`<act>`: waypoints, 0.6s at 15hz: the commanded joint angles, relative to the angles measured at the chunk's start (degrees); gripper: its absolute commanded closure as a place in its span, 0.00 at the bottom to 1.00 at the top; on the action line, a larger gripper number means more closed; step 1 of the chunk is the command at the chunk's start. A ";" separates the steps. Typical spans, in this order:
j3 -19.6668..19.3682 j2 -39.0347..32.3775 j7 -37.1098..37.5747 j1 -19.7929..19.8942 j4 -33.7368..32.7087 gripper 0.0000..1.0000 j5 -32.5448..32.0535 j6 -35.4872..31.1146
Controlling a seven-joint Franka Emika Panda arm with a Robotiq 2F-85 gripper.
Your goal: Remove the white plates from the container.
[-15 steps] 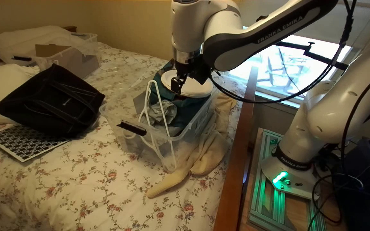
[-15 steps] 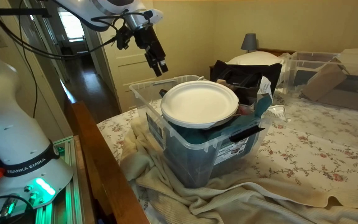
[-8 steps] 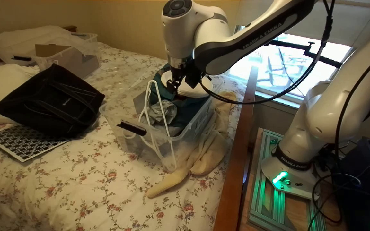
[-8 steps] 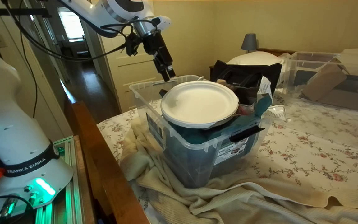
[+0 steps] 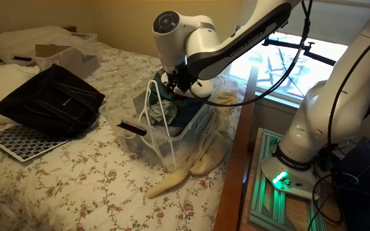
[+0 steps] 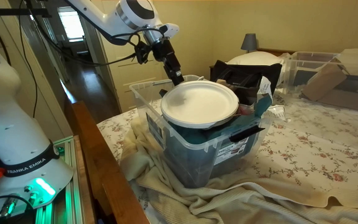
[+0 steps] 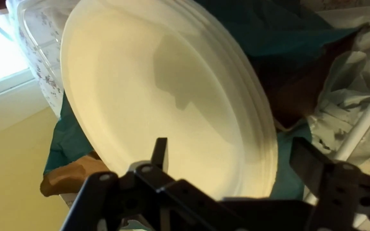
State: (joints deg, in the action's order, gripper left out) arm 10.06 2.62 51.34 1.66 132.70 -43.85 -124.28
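The white plates (image 6: 200, 104) lie stacked on top of teal contents in the clear container (image 6: 191, 158), slightly above its rim. Both exterior views show the plates (image 5: 205, 89) and the container (image 5: 130, 141). My gripper (image 6: 178, 81) is just above the stack's far edge in that view; it also shows in an exterior view (image 5: 169, 86), partly covering the plates. In the wrist view my gripper (image 7: 232, 154) is open and empty. One finger shows over the plates (image 7: 133, 93), the other beyond their layered rim, over teal wrapping. Contact with the plates cannot be told.
A white hanger (image 5: 153, 118) leans out of the container near crumpled paper (image 5: 162, 112). A black bag (image 5: 53, 102) and a checkered board (image 5: 24, 142) lie on the bed. A wooden bed rail (image 5: 236, 160) stands between robot and container. Another clear bin (image 6: 337, 84) stands farther back.
My gripper has moved down toward the edge of the plate stack. Its shadow on the plates has become darker and clearer. The plates and container have not moved.
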 commanded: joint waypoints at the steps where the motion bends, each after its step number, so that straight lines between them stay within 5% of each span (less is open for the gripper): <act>1: -1.74 -3.65 4.67 -2.51 -3.50 0.32 -3.19 3.44; 9: -3.06 -5.73 7.72 -5.16 -6.28 0.90 -3.36 7.72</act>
State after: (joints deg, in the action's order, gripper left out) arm 8.20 -1.54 56.89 -2.03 128.45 -45.48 -118.78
